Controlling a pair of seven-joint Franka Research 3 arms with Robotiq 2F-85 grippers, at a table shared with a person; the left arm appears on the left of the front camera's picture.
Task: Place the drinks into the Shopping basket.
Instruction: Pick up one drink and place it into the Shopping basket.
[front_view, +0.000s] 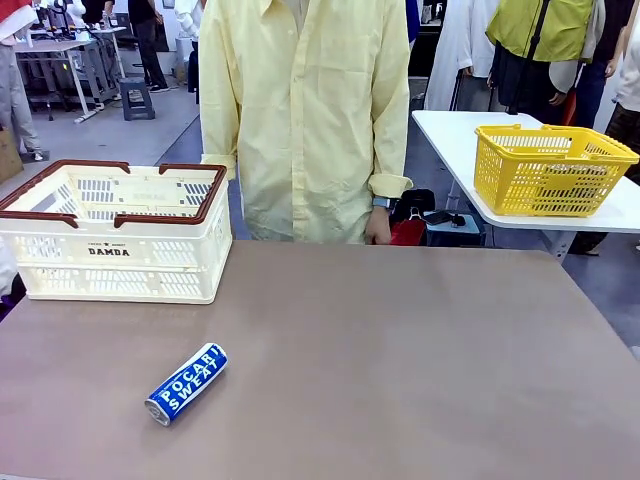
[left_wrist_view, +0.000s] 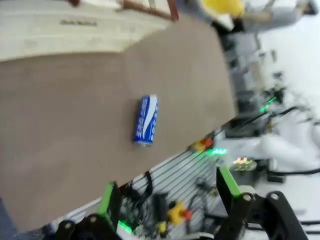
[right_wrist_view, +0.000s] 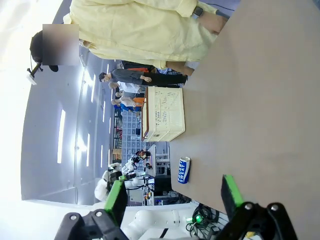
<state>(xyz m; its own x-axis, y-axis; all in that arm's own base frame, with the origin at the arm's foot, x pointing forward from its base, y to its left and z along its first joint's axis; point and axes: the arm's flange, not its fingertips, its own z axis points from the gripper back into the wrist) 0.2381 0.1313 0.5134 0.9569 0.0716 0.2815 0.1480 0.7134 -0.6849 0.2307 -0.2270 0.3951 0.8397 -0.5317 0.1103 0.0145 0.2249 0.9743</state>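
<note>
Left gripper (left_wrist_view: 167, 187) and right gripper (right_wrist_view: 172, 185) stand wide, empty. I judge the Pocari can (front_view: 186, 384), lying sideways, may roll away under a glancing finger.

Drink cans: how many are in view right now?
1. The blue-and-white can lies on its side on the table, nearer the robot than the cream basket. The basket's floor is hidden; more may be inside.

Worn by the person (front_view: 300, 110): pale yellow button-front shirt, long sleeves, buttoned cuff; dark wristwatch (front_view: 381, 203). Robot, left gripper (left_wrist_view: 166, 185): black linked fingers (left_wrist_view: 250, 215), bright green pads (left_wrist_view: 227, 181), pale round screw heads at joints. Robot, right gripper (right_wrist_view: 172, 186): same black-and-green build.
</note>
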